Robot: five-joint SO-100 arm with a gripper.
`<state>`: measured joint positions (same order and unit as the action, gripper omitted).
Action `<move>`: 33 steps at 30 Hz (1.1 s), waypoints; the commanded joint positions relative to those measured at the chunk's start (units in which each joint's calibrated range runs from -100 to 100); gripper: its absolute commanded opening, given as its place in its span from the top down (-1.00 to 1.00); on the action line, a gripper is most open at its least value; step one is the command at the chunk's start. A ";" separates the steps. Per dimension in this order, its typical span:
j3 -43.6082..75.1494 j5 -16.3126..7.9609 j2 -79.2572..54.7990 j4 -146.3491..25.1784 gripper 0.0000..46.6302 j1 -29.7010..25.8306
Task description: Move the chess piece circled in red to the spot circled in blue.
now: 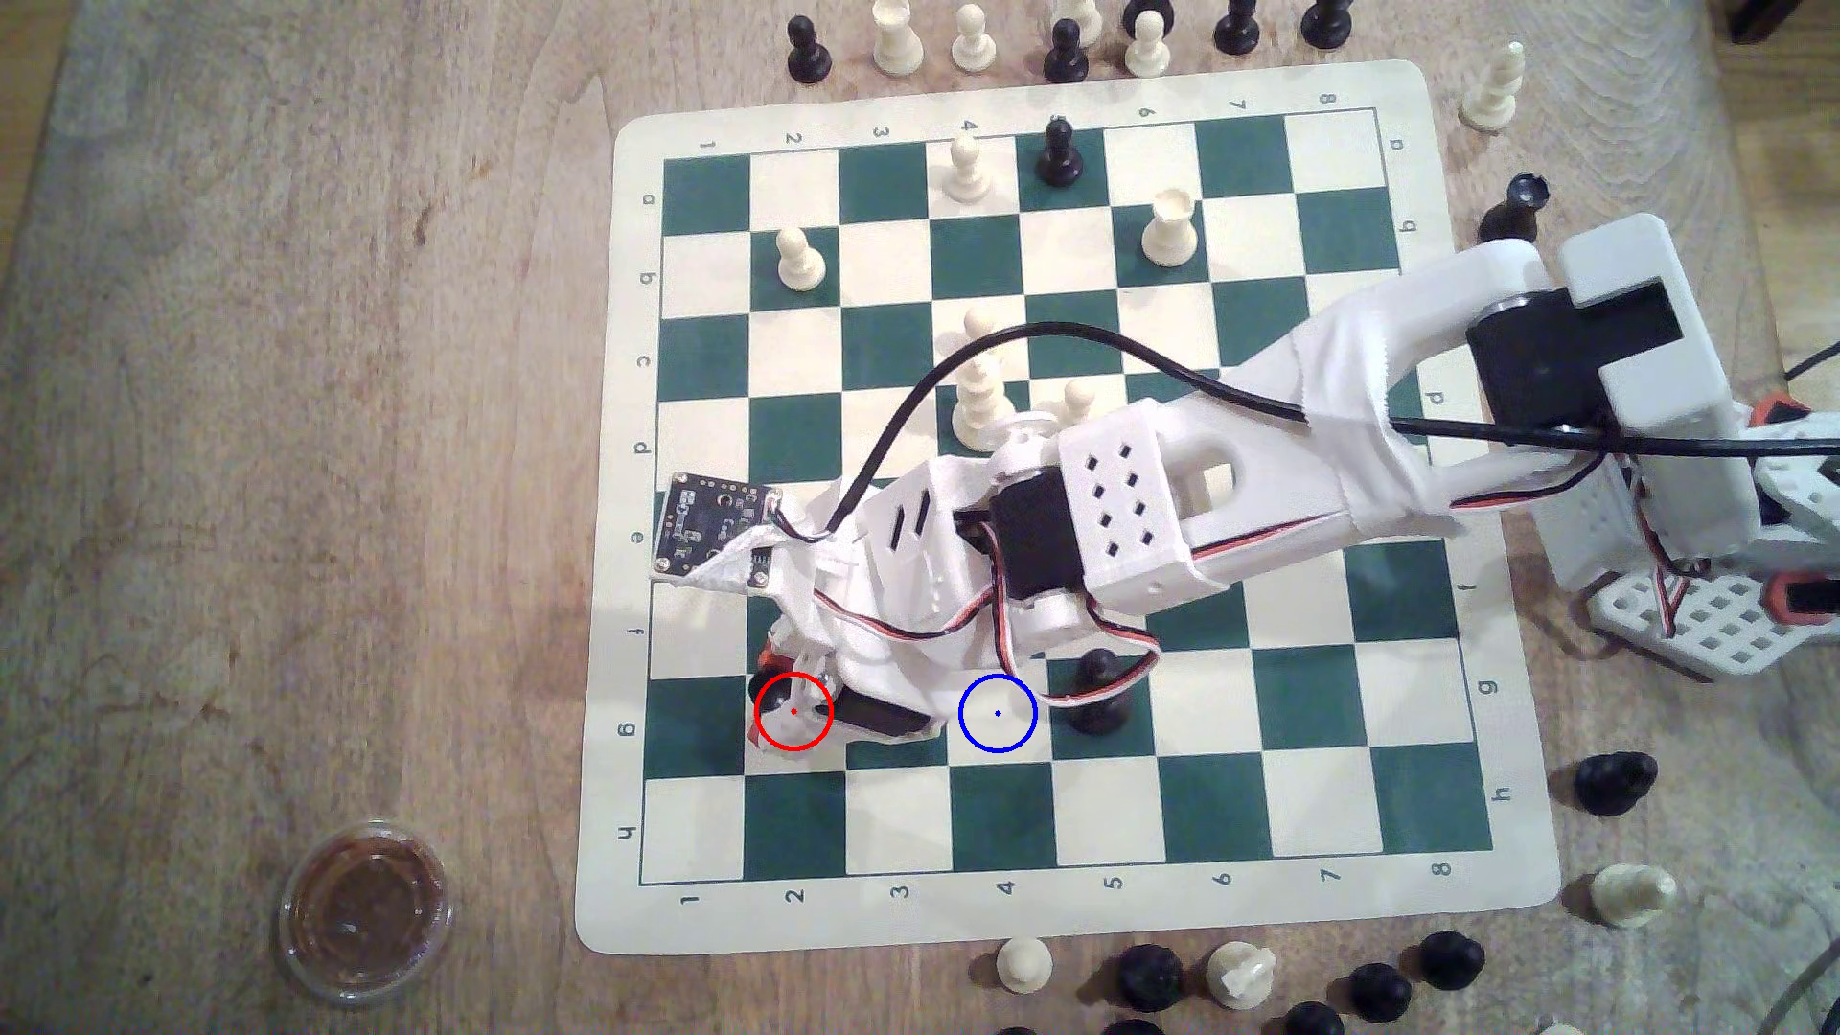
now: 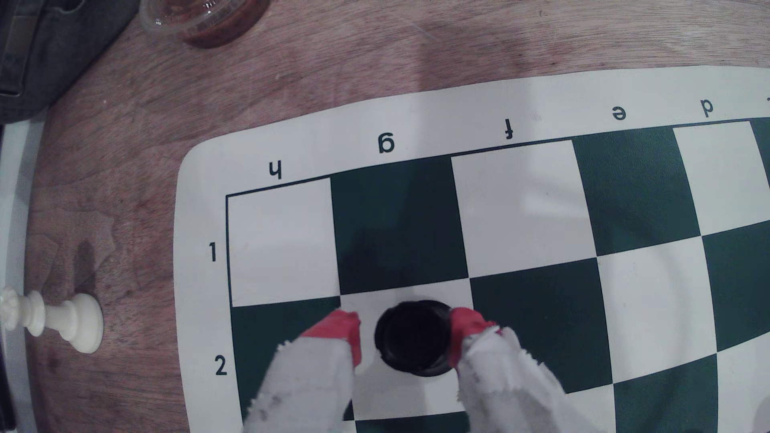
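The chess piece point(image 2: 412, 338) stands upright, axis vertical, on cream g2 between the gripper point(image 2: 406, 333)'s spread, unclamped fingers. The spot point(image 1: 998, 713) lies toward 3 o'clock across the board point(image 1: 1095, 901).

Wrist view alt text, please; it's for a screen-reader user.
A black chess piece stands on a cream square between the gripper's two red-tipped fingers, one touching it, the other with a gap. A white piece lies off the board.
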<state>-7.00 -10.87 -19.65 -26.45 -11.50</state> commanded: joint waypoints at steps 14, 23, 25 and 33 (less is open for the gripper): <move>4.83 -0.15 18.12 -0.65 0.94 0.12; -18.83 1.76 34.50 0.74 0.94 -2.93; -23.91 1.81 36.03 2.87 0.94 -3.08; -35.24 1.95 36.54 9.42 0.95 -3.24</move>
<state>-41.80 -8.96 11.60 -19.68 -14.53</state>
